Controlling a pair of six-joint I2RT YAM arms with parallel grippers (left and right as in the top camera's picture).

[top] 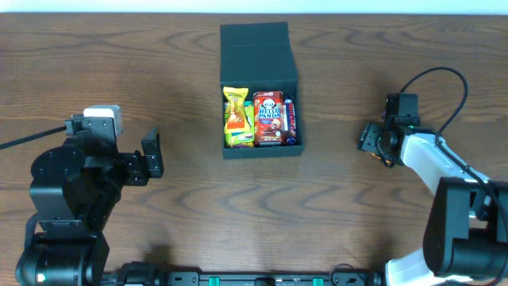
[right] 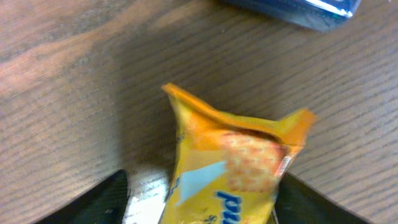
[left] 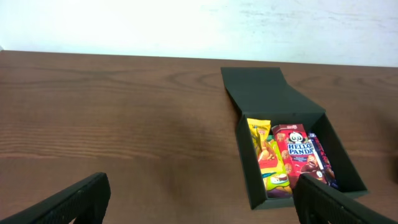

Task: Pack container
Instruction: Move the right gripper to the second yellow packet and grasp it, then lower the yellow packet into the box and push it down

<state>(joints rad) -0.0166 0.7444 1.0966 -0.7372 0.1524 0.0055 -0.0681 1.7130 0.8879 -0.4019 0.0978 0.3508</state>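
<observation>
The black container stands open at the table's middle back, its flap lid folded away from me. It also shows in the left wrist view. Inside lie a yellow snack packet, a red Hello Panda box and a blue packet. My left gripper is open and empty, left of the container. My right gripper is to the container's right, pointing down at the table. In the right wrist view its jaws are open around a yellow cracker packet lying on the table, with a gap on the left side.
A blue packet lies on the wood just beyond the yellow cracker packet. A black cable loops above the right arm. The arm bases stand at the near corners.
</observation>
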